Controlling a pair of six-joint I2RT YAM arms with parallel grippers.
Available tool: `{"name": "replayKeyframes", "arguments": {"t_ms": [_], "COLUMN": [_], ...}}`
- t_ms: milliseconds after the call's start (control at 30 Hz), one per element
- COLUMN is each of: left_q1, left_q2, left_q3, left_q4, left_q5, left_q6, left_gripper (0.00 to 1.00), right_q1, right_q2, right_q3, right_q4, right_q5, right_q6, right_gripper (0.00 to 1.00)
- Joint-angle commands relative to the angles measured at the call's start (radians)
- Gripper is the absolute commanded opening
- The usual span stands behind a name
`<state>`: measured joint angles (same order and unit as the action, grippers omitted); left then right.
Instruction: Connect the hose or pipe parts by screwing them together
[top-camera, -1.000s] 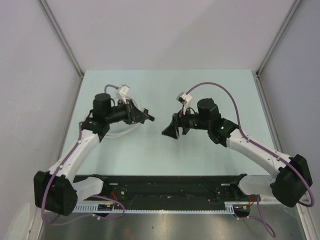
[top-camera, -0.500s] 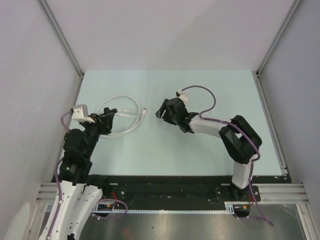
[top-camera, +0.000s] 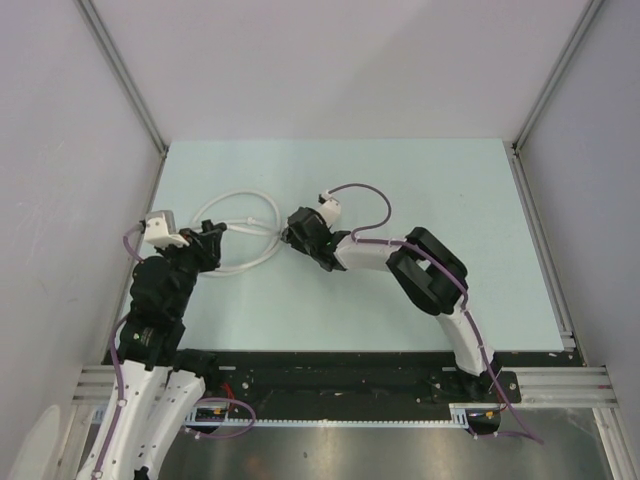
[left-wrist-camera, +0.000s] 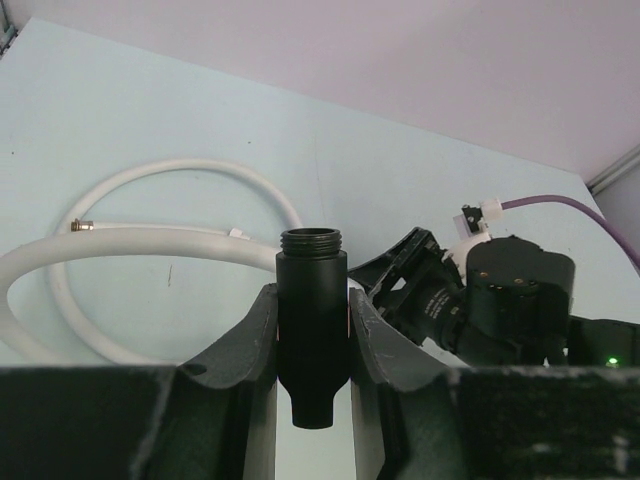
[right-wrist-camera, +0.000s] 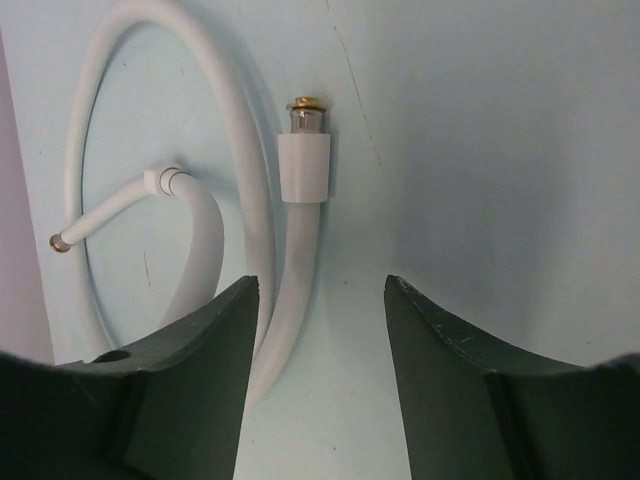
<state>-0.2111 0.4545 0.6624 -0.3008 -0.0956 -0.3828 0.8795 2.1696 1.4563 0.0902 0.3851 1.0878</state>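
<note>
Pale green counter (top-camera: 420, 180): left claw (left-wrist-camera: 313, 320) clamps a black threaded tube (left-wrist-camera: 312, 270); right claw (right-wrist-camera: 320, 287), half-parted, straddles the coiled white hose (right-wrist-camera: 285, 300).

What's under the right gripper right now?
One end of the white hose lies on the table below the open right gripper, its white sleeve and brass-tipped fitting pointing away from it. In the top view the gripper covers that end.

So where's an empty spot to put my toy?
The biggest bare patch of table is far right, between the right arm and the right wall. Another lies near the middle, between the arms. It's crowded left of centre: the white hose loops there, the left gripper holds a black threaded fitting, and the right gripper hovers over the hose.
</note>
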Motion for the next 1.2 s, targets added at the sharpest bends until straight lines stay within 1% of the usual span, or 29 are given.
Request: {"name": "replayKeyframes", "arguments": {"t_ms": [0, 67, 200, 233, 267, 333, 367, 400, 433, 467, 500, 533, 600, 633, 733, 767, 800, 867, 900, 967, 1000, 1033, 1100, 1133, 1167], "left_q1": [-0.005, -0.005, -0.005, -0.005, -0.005, -0.005, -0.005, -0.005, -0.005, -0.005, -0.005, -0.005, -0.005, -0.005, -0.005, -0.005, -0.005, -0.005, -0.005, -0.005, -0.005, -0.005, -0.005, -0.005, -0.005], "left_q2": [-0.019, -0.019, -0.020, -0.022, -0.022, -0.022, -0.022, -0.022, -0.023, -0.023, -0.023, -0.025, -0.023, -0.023, -0.020, -0.020, -0.017, -0.016, -0.017, -0.013, -0.016, -0.016, -0.016, -0.014, -0.013], "left_q3": [0.020, 0.022, 0.022, 0.023, 0.023, 0.023, 0.023, 0.023, 0.023, 0.023, 0.023, 0.022, 0.023, 0.023, 0.022, 0.022, 0.022, 0.020, 0.022, 0.022, 0.022, 0.022, 0.020, 0.020, 0.020], "left_q4": [0.040, 0.039, 0.038, 0.037, 0.035, 0.035, 0.035, 0.035, 0.035, 0.035, 0.034, 0.034, 0.034, 0.035, 0.035, 0.032, 0.032, 0.032, 0.032, 0.034, 0.034, 0.032, 0.032, 0.034, 0.032], "left_q5": [-0.033, -0.032, -0.038, -0.036, -0.036, -0.039, -0.039, -0.041, -0.041, -0.042, -0.042, -0.044, -0.046, -0.046, -0.041, -0.042, -0.046, -0.047, -0.043, -0.041, -0.041, -0.041, -0.038, -0.036, -0.038], "left_q6": [0.010, 0.009, 0.009, 0.010, 0.010, 0.010, 0.009, 0.009, 0.010, 0.012, 0.012, 0.012, 0.012, 0.012, 0.012, 0.013, 0.013, 0.013, 0.013, 0.013, 0.013, 0.013, 0.013, 0.013, 0.013], "left_gripper": [0.00, 0.00, 0.00, 0.00, 0.00, 0.00, 0.00, 0.00, 0.00, 0.00, 0.00, 0.00, 0.00, 0.00, 0.00, 0.00, 0.00, 0.00, 0.00, 0.00, 0.00, 0.00, 0.00, 0.00, 0.00], "right_q1": [0.033, 0.042, 0.072, 0.075, 0.079, 0.085, 0.085, 0.087, 0.091, 0.092, 0.093, 0.093, 0.090, 0.085, 0.033, -0.009, -0.036, -0.080, -0.129, -0.177, -0.224, -0.253, -0.309, -0.376, -0.407], "right_q2": [0.068, 0.081, 0.119, 0.145, 0.165, 0.215, 0.228, 0.237, 0.245, 0.246, 0.242, 0.239, 0.214, 0.202, 0.116, 0.090, 0.026, -0.033, -0.094, -0.155, -0.187, -0.247, -0.307, -0.374, -0.405], "right_q3": [0.091, 0.110, 0.128, 0.171, 0.203, 0.260, 0.306, 0.323, 0.328, 0.323, 0.320, 0.314, 0.271, 0.248, 0.126, 0.090, 0.017, -0.025, -0.030, -0.039, -0.039, -0.040, -0.040, -0.040, -0.040], "right_q4": [-0.024, -0.038, -0.066, -0.081, -0.160, -0.222, -0.278, -0.305, -0.316, -0.325, -0.329, -0.336, -0.330, -0.305, -0.204, -0.172, -0.135, -0.101, -0.104, -0.135, -0.139, -0.154, -0.176, -0.188, -0.190], "right_q5": [0.051, 0.038, 0.037, 0.032, 0.032, 0.029, 0.029, 0.031, 0.040, 0.047, 0.055, 0.072, 0.099, 0.106, 0.094, 0.083, 0.068, 0.064, 0.080, 0.103, 0.118, 0.130, 0.173, 0.179, 0.189], "right_q6": [0.053, 0.072, 0.175, 0.182, 0.187, 0.192, 0.198, 0.201, 0.202, 0.201, 0.201, 0.193, 0.176, 0.152, 0.097, 0.051, 0.023, -0.091, -0.136, -0.231, -0.343, -0.388, -0.498, -0.535, -0.566], "right_gripper": [0.56, 0.55, 0.54, 0.54, 0.54, 0.54, 0.54, 0.52, 0.49, 0.41, 0.36, 0.28, 0.20, 0.13, 0.00, 0.00, 0.00, 0.00, 0.00, 0.00, 0.00, 0.00, 0.00, 0.00, 0.00]}}
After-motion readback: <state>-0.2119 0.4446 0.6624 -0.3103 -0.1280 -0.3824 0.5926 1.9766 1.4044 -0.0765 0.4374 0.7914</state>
